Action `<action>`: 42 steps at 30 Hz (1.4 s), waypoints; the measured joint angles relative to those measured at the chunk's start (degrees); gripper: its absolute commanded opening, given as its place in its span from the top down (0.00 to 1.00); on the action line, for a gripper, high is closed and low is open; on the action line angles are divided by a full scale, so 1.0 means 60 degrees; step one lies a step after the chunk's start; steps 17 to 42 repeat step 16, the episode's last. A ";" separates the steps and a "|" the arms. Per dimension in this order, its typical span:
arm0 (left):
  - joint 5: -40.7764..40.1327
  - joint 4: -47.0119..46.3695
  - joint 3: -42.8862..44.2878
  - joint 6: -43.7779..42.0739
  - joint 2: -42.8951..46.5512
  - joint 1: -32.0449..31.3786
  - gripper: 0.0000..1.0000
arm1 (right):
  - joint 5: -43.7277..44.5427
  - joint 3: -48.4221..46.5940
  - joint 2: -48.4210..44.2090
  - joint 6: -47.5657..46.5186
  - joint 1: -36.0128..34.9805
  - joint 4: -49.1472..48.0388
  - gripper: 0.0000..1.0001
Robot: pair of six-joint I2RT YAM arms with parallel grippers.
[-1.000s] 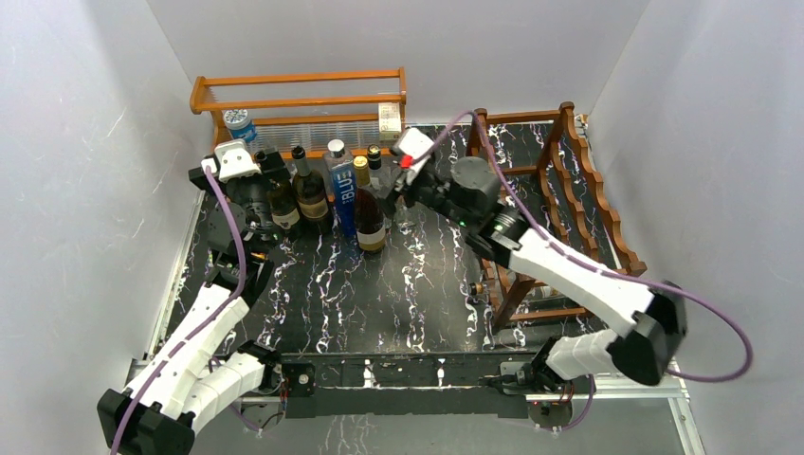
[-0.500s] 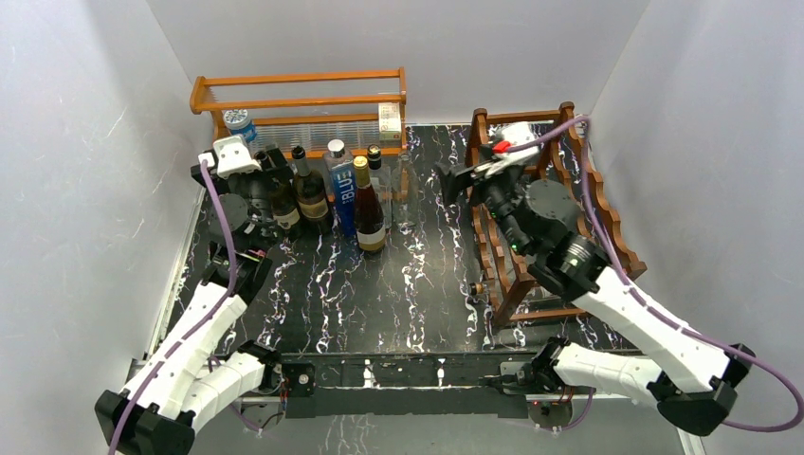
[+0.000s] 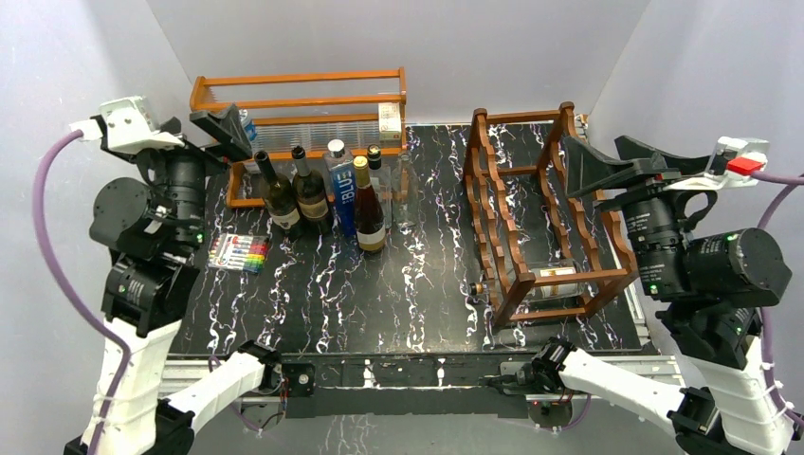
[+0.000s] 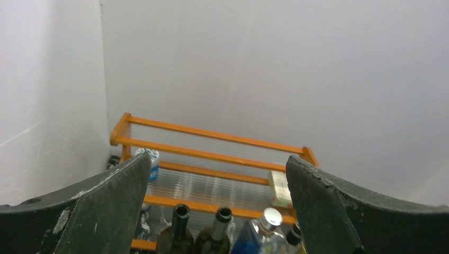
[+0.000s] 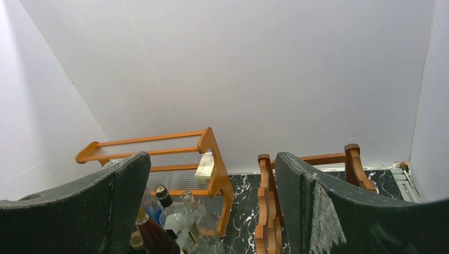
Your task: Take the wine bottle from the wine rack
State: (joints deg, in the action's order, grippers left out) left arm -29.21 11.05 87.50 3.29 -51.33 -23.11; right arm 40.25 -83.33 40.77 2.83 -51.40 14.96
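In rack (image 3: 500, 227): bottle (image 3: 555, 278), seemingly clear of right fingers (image 3: 593, 169).

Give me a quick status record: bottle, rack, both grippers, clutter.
wine bottle: lying in the rack's lowest tier, neck poking out over the table
wine rack: standing, right side of table
left gripper: open, empty, raised high
right gripper: open, empty, raised right of rack
clutter: standing bottles by orange shelf
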 measured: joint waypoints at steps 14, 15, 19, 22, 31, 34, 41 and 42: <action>0.0288 0.2058 0.1162 0.0525 0.0120 0.0000 0.02 | -0.0386 -0.1209 0.0503 0.0036 0.0000 0.1628 0.02; 0.0259 0.2102 0.1162 0.0521 0.0149 0.0000 0.02 | -0.0401 -0.1202 0.0484 0.0033 0.0000 0.1665 0.02; 0.0251 0.2146 0.1162 0.0525 0.0171 0.0000 0.02 | -0.0426 -0.1202 0.0459 0.0033 0.0000 0.1730 0.02; 0.0251 0.2146 0.1162 0.0525 0.0171 0.0000 0.02 | -0.0426 -0.1202 0.0459 0.0033 0.0000 0.1730 0.02; 0.0251 0.2146 0.1162 0.0525 0.0171 0.0000 0.02 | -0.0426 -0.1202 0.0459 0.0033 0.0000 0.1730 0.02; 0.0251 0.2146 0.1162 0.0525 0.0171 0.0000 0.02 | -0.0426 -0.1202 0.0459 0.0033 0.0000 0.1730 0.02; 0.0251 0.2146 0.1162 0.0525 0.0171 0.0000 0.02 | -0.0426 -0.1202 0.0459 0.0033 0.0000 0.1730 0.02; 0.0251 0.2146 0.1162 0.0525 0.0171 0.0000 0.02 | -0.0426 -0.1202 0.0459 0.0033 0.0000 0.1730 0.02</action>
